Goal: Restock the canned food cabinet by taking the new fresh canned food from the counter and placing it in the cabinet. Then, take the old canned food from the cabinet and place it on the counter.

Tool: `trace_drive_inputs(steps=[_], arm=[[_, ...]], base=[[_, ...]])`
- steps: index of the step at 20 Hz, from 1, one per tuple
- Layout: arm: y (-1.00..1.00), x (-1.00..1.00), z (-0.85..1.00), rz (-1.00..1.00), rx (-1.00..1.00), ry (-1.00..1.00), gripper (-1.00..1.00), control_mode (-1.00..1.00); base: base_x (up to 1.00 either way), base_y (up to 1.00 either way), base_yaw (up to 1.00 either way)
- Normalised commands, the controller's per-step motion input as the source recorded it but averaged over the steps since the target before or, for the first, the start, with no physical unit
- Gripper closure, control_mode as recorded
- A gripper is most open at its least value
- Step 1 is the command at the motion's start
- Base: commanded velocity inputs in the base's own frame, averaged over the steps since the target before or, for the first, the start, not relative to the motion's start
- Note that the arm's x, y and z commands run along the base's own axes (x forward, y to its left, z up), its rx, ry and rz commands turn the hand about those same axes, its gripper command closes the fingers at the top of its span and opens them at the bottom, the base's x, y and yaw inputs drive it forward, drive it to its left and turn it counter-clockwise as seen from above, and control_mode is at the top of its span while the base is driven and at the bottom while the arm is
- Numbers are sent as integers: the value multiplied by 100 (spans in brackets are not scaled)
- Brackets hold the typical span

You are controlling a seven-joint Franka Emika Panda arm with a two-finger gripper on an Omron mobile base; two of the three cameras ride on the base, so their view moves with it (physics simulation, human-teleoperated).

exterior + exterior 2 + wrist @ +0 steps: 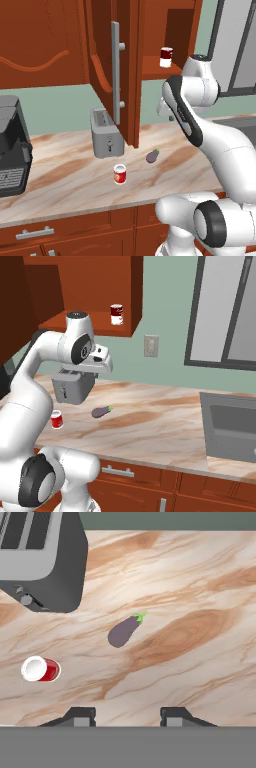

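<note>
Hovering above the table with jaws spread wide and empty

Both fingertips stand well apart over bare marbled stone; the bright red can stands upright near the front edge, apart from the toaster and the eggplant, while the dark-red-and-white can sits on the shelf of the cabinet, whose door hangs open

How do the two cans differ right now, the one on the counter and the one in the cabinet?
The new can is bright red with a yellowish label patch; the old can is dark red above, white below. The new can stands on the counter in front of the toaster; the old can sits on the open cabinet shelf. Both stand upright and look similar in size.
</note>
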Motion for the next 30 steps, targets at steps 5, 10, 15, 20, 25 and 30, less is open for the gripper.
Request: trace_drive_inputs(steps=[5, 10, 15, 20, 25, 30], arm=[[39, -16, -3, -1, -2, -1, -100, -100], [61, -36, -57, 0, 0, 0, -100, -100], [43, -12, -78, 0, -2, 0, -100, -100], [33, -1, -62, 4, -4, 0, -100, -100], [32, 5, -57, 7, -1, 0, -100, -100], [46, 13, -55, 7, 0, 5, -100, -100]], base=[[0, 0, 0], [0, 0, 0], [0, 0, 0], [0, 0, 0], [0, 0, 0], [0, 0, 0]])
